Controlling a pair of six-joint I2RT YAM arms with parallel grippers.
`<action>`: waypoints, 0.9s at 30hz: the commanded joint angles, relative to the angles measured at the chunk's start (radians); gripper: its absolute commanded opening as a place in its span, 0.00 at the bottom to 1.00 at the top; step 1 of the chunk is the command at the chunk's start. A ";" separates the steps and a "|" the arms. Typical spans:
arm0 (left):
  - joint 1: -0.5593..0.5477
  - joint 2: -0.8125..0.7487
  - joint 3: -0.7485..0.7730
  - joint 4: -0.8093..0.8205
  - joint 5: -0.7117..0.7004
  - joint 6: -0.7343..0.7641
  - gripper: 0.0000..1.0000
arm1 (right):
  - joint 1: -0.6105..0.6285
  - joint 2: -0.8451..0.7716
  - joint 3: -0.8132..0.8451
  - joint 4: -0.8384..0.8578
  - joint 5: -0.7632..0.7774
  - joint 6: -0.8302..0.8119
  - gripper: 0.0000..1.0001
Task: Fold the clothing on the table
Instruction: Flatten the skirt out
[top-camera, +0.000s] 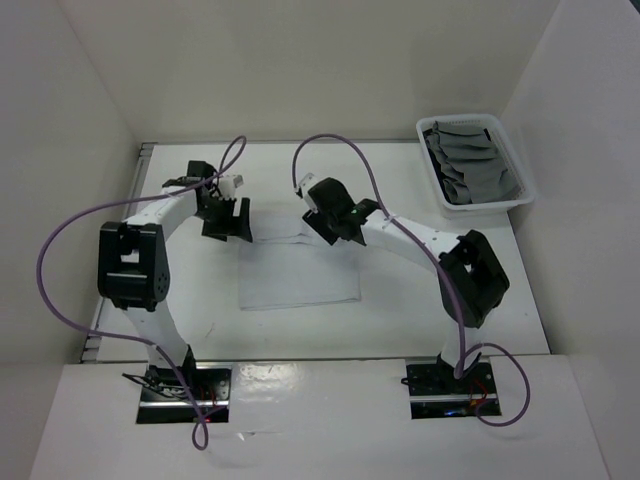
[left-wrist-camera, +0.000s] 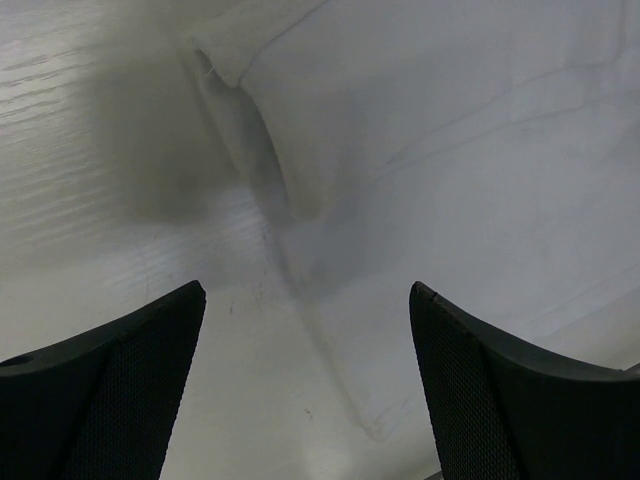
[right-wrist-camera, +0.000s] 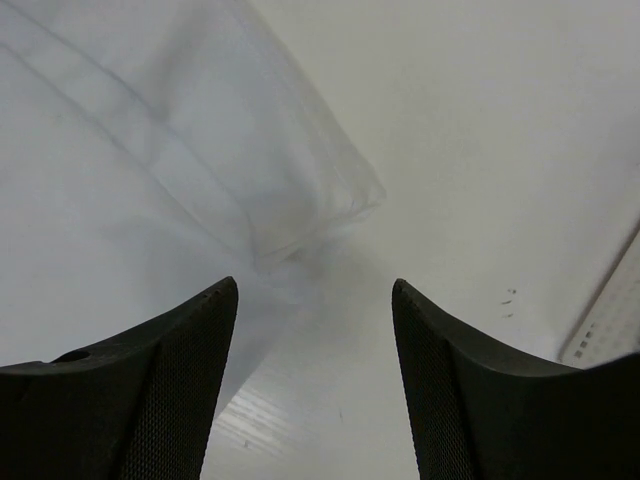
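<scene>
The clothing (top-camera: 300, 275) is a pale white cloth lying flat in a rough rectangle on the white table (top-camera: 400, 310), between the two arms. My left gripper (top-camera: 226, 220) hovers at the cloth's far left corner. In the left wrist view it (left-wrist-camera: 305, 290) is open, with a folded cloth edge (left-wrist-camera: 290, 190) beyond its tips and nothing between them. My right gripper (top-camera: 323, 228) hangs over the far right edge of the cloth. In the right wrist view it (right-wrist-camera: 313, 283) is open too, and a layered cloth corner (right-wrist-camera: 320, 210) lies just ahead of the fingers.
A white basket (top-camera: 485, 207) with several grey cloths (top-camera: 470, 165) stands at the back right corner. White walls close in the table at the left, back and right. A metal rail (top-camera: 140, 175) runs along the left edge.
</scene>
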 joint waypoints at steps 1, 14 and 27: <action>-0.027 0.065 0.046 0.019 0.058 -0.037 0.89 | -0.023 -0.008 -0.058 0.033 -0.011 0.015 0.68; -0.065 0.147 0.141 0.038 0.023 -0.076 0.77 | -0.065 -0.017 -0.087 0.042 -0.060 0.024 0.67; -0.074 0.201 0.123 0.038 0.003 -0.066 0.65 | -0.065 -0.008 -0.087 0.042 -0.060 0.024 0.67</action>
